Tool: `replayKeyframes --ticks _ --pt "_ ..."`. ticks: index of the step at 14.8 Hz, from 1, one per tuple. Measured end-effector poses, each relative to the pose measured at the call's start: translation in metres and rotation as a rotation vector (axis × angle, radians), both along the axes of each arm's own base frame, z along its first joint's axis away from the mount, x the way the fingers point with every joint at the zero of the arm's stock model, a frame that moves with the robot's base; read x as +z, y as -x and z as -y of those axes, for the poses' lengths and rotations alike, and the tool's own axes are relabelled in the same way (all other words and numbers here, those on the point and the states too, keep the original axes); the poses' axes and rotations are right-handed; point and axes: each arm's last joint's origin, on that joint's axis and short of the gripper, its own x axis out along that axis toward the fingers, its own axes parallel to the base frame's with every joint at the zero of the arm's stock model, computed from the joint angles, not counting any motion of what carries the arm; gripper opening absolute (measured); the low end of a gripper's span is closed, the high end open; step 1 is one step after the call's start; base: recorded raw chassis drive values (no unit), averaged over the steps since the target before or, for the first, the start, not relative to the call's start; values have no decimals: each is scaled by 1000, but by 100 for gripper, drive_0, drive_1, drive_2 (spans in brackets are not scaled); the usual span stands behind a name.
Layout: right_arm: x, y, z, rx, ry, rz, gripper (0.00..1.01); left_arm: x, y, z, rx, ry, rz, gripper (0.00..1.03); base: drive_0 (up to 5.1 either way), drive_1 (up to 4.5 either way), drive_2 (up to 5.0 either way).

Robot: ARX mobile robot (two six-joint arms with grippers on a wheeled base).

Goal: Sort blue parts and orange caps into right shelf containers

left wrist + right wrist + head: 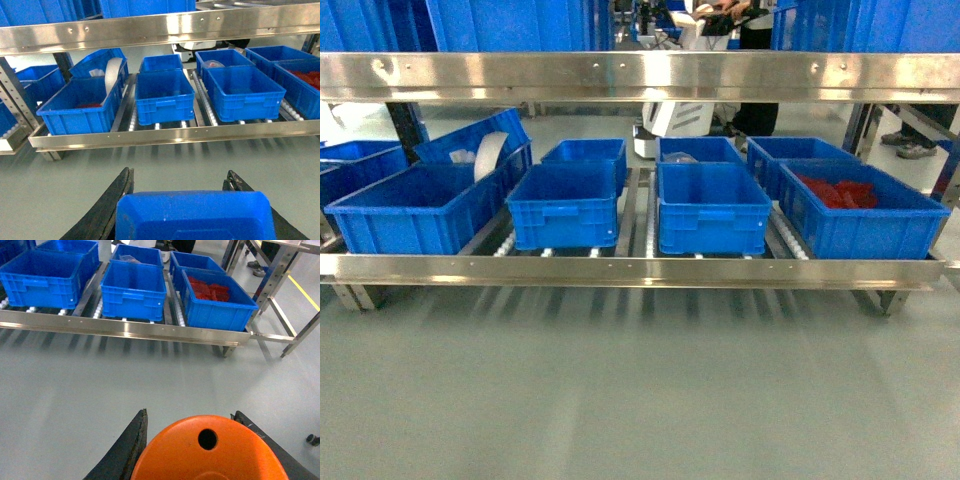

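1. Left wrist view: the left gripper [180, 200] has its dark jaws pinching a blue part [195, 215], which fills the bottom of the frame, held above the grey floor [165, 160] in front of the shelf rail [170, 135].
2. Right wrist view: the right gripper [192, 440] has its jaws closed on an orange cap [207, 450], whose flat top shows one round hole; it too sits over the floor, short of the shelf rail.
3. Head view: neither gripper shows here. Behind the shelf rail [640, 268] stand blue containers [713, 208] in two rows on roller tracks.
4. The container at the far right of the shelf rail [860, 208] holds red-orange pieces [838, 192], also visible in the right wrist view.
5. The large container at the left end of the shelf rail [415, 205] has a white curved object [488, 155] leaning at its back edge.
6. Beyond the shelf, a person's legs [755, 115] and a white machine [675, 118] are partly visible.
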Motion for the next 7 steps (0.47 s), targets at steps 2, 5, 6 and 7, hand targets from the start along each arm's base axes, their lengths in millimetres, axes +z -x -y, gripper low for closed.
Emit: replayKeyframes --ticks 2,5,6,7 --pt "0 0 0 0 0 0 43 0 0 0 0 0 0 44 0 0 0" --pt "0 0 0 0 0 1 43 0 0 0 0 0 2 44 0 0 0" --pt "0 0 0 0 0 1 43 0 0 0 0 0 2 44 0 0 0" --pt "0 0 0 0 0 1 43 0 0 0 0 -1 4 44 0 0 0"
